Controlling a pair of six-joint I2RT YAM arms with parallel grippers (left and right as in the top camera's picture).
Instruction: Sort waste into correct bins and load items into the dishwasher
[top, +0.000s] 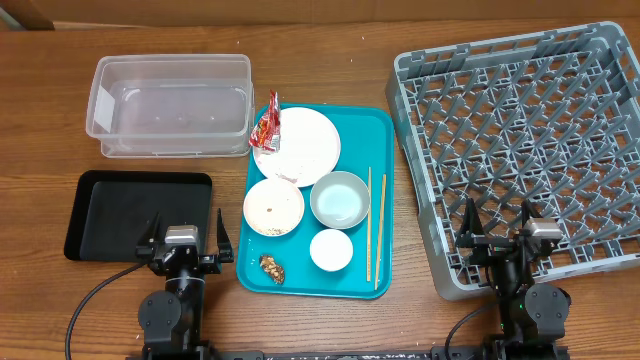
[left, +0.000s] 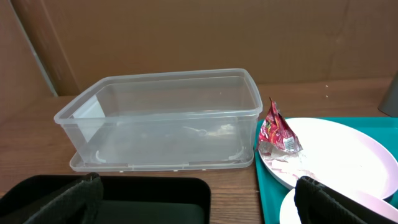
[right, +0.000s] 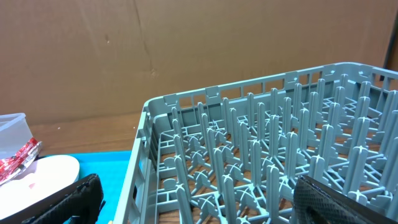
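On the teal tray, the large white plate (top: 300, 143) carries the red wrapper (top: 265, 128), which also shows in the left wrist view (left: 278, 130). Below are a white bowl with crumbs (top: 273, 207), a grey-blue bowl (top: 340, 199), a white cup (top: 331, 250), two chopsticks (top: 375, 225) and a brown lump (top: 270, 266). I cannot make out the tissue. The clear tub (top: 170, 105) and black tray (top: 135, 215) lie left. The grey dish rack (top: 530, 150) is right. My left gripper (top: 188, 230) is open over the black tray's right edge. My right gripper (top: 497, 222) is open over the rack's front left corner.
The teal tray (top: 380, 130) sits between the bins and the rack. Bare wooden table (top: 330, 60) lies behind it. A brown cardboard wall (left: 186, 31) stands at the back. The black tray's near corner (left: 155, 199) lies below my left gripper.
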